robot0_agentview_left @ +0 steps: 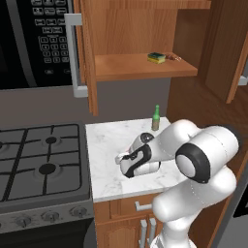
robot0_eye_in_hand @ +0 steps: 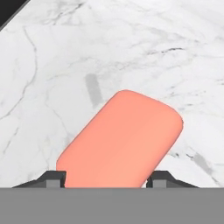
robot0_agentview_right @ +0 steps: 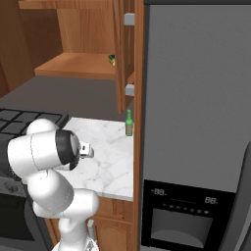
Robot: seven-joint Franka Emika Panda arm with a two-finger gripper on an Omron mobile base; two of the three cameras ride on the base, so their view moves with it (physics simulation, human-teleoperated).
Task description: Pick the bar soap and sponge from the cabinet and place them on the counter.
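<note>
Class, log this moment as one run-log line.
gripper: closed on salmon-pink bar soap | over white marble counter | yellow-green sponge: on cabinet shelf

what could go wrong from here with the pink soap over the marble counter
1. The salmon-pink bar soap sits tilted between the gripper fingertips above the white marble counter; it may slide or land crooked on release.
2. The small green bottle stands at the counter's back edge beside the arm; a wide swing back up might knock it.
3. The yellow-and-green sponge remains on the wooden cabinet shelf beside a small brown item, which could be bumped.
</note>
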